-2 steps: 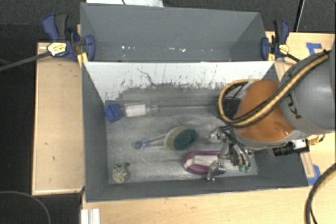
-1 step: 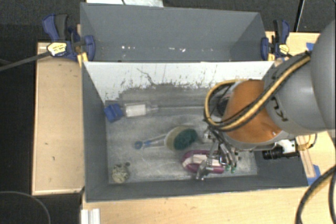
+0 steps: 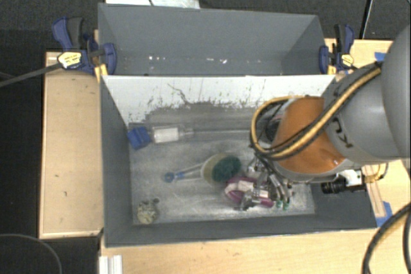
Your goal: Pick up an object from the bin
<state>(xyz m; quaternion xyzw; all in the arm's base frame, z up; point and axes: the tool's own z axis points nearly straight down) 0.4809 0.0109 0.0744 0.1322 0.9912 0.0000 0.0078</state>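
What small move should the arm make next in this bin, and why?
Probably ease straight down a little. The gripper hangs right over a small purple-and-white thing in the lower right of the grey metal bin, and the blue-handled brush with a dark green round head lies just left of it, so a sideways shift might knock that.

cam: one view | position: above the grey metal bin [image 3: 205, 35], set off somewhat to one side | facing: down into the bin, its far wall at the top of frame | range: mid (whole bin fits, with some surround on every side) | arm [image 3: 379, 119] enters from the right edge
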